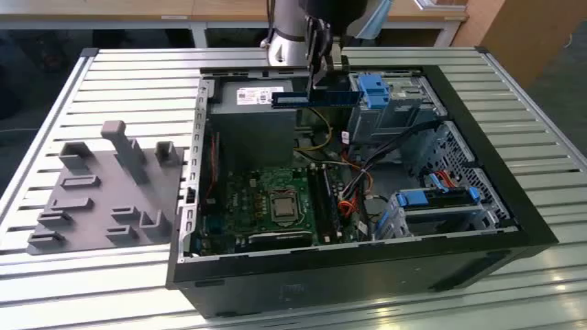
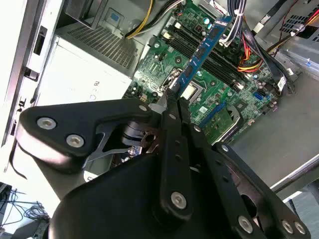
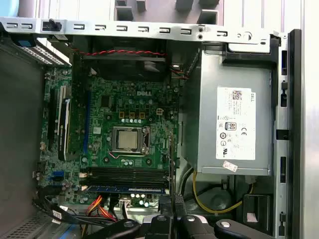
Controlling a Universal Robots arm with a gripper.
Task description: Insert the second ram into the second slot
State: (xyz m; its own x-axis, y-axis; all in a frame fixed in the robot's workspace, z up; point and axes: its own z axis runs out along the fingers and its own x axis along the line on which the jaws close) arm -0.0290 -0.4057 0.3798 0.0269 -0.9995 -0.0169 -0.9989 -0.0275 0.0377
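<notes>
1. The gripper [image 1: 320, 88] is pinching the second ram [image 1: 315, 99] with its jaws closed on the stick, holding it level well above the motherboard [image 1: 275, 203].
2. The carry-over step is looking current, with the stick hanging unseated.
3. Seating is calling for aligning the stick's edge over the motherboard's memory slots [image 3: 127, 174], then pressing straight down.

Thin, long, flat blue circuit-board memory stick [image 1: 317, 98] with a small white label, held level and on edge in the grip of the black gripper [image 2: 172, 99], above the motherboard's black memory slots [image 3: 127, 174] without touching them.
</notes>
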